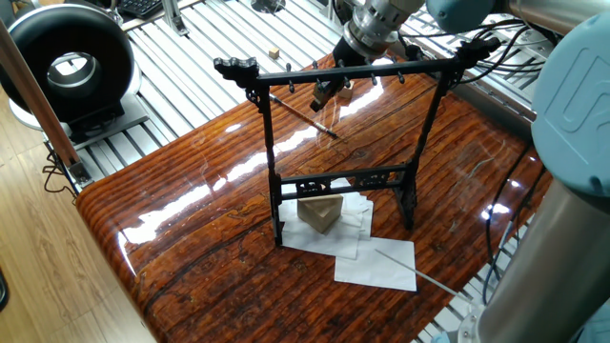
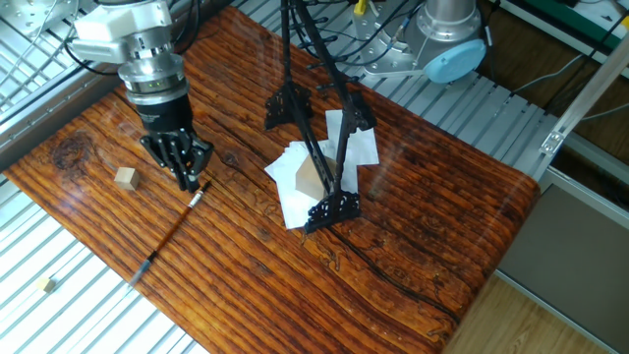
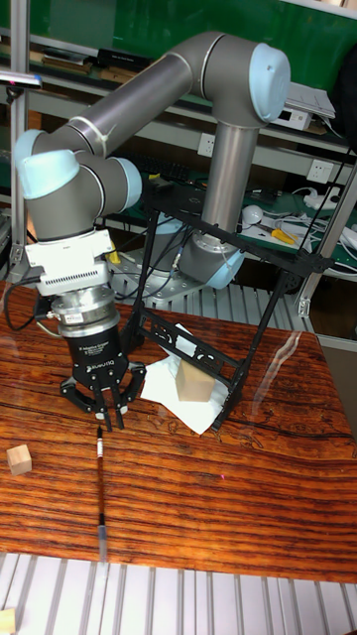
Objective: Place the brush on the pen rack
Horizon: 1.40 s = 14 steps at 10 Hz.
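1. My gripper [image 2: 187, 175] points down at a slant over the far side of the wooden table [image 2: 413, 216], well apart from the pen rack [image 2: 319, 128].
2. My fingers are drawn close together at the tips. In the tall fixed view the top end of the brush [image 3: 101, 496] sits right at them, but they do not hold it.
3. The brush [image 2: 169, 234] lies across the wood grain, running from my fingertips toward the table edge, with its pale tip out near the metal slats. In one fixed view it shows as a thin dark line behind the rack's top crossbar.
4. The rack stands upright on sheets of white paper [image 2: 362, 146], with a tan block [image 2: 309, 179] between its feet. Its pegs line the top crossbar [image 1: 353, 72].
5. A small wooden cube [image 2: 125, 177] rests near my gripper, on the side away from the rack.
6. To do this step well, I judge I should take a firm pinch on the brush's top end and lift straight up, so the shaft hangs plumb before it travels.
7. I should then carry it high enough to clear the crossbar and approach the pegs slowly, since the brush is thin and could swing or slip.
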Each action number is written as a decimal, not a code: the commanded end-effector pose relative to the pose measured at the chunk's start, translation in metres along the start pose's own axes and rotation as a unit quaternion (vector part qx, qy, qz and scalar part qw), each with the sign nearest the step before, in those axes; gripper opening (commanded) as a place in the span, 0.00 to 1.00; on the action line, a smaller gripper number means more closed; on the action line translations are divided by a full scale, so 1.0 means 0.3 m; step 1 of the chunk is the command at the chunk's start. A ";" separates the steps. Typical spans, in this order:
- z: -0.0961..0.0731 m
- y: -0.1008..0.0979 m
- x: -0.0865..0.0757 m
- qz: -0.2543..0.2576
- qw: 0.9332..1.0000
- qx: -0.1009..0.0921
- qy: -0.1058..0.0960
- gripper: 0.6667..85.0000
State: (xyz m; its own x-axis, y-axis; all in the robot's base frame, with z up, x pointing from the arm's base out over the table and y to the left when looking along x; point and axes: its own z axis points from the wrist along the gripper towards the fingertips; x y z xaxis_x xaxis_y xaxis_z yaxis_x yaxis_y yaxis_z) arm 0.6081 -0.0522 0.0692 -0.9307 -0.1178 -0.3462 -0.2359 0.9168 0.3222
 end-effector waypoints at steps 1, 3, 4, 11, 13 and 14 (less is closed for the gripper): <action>-0.040 0.054 -0.075 0.014 0.999 -0.033 -0.037 0.22; -0.078 0.111 -0.123 0.027 0.996 -0.063 -0.057 0.22; -0.082 0.071 -0.132 0.013 0.997 -0.038 -0.061 0.22; -0.225 -0.033 -0.021 -0.016 0.994 0.056 0.092 0.08; -0.220 -0.067 -0.042 -0.002 0.992 0.077 0.096 0.00; -0.210 -0.069 -0.026 0.004 0.991 0.078 0.108 0.00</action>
State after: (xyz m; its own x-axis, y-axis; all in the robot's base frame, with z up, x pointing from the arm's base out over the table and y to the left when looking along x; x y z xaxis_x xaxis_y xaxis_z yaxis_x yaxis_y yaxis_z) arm 0.6036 -0.0880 0.1163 -0.9636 -0.1871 -0.1908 -0.2249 0.9535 0.2009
